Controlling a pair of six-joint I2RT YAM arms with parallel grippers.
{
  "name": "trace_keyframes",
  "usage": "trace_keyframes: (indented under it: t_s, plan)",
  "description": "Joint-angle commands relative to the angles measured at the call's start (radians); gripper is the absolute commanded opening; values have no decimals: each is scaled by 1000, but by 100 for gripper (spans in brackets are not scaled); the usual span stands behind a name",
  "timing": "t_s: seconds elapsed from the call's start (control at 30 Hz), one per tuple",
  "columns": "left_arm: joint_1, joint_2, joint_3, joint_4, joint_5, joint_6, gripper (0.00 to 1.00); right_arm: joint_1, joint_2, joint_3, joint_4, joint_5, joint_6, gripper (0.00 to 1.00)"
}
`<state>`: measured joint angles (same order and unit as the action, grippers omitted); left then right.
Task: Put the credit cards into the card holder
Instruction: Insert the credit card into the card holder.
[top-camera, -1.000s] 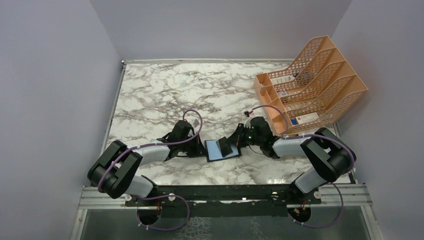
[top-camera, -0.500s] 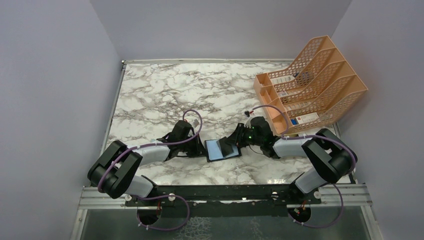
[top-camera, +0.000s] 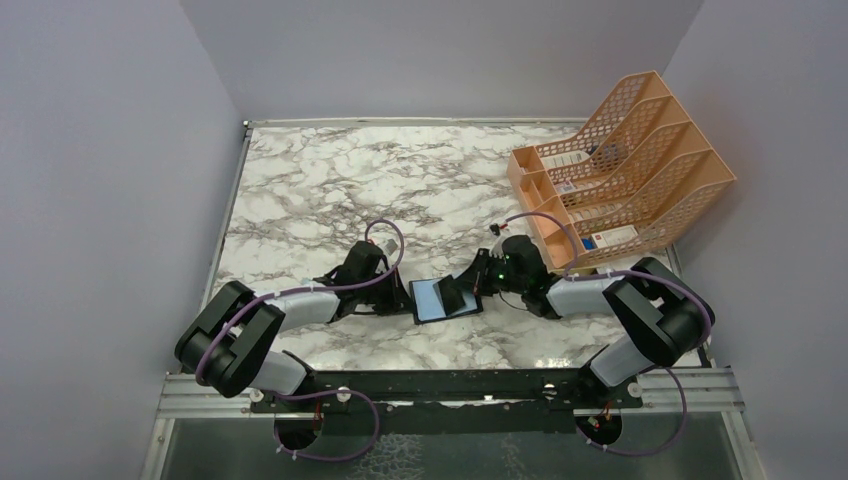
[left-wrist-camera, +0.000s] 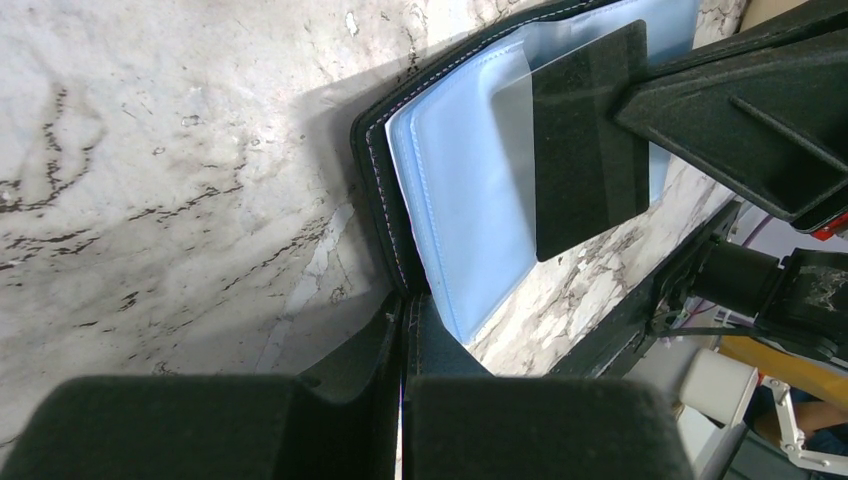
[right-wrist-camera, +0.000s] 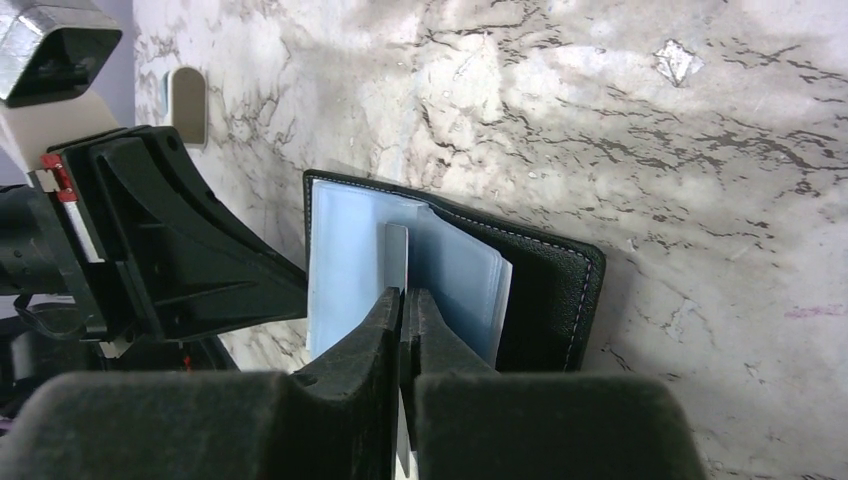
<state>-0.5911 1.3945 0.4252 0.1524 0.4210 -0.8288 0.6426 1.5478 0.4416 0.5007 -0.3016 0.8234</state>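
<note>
Card holder (top-camera: 433, 299) is lying open on the marble worktop (top-camera: 330, 190), right between the two arms, blue sleeves facing up. Left end effector (left-wrist-camera: 403, 322) is pinched tight on its near edge. Right end effector (right-wrist-camera: 402, 303) is clamped on a thin black credit card (right-wrist-camera: 396, 255), standing edge-on over the sleeves.
</note>
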Motion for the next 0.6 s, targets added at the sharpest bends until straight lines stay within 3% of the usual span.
trace_keyframes:
  t_s: [0.0,0.57]
  plan:
    - [-4,-9,-33,-3,11,-9,0,9,8,-16,56,14,-4,2]
    - [-10,-5,-71,43,19,-62,0,26,46,-85,196,89,59,1]
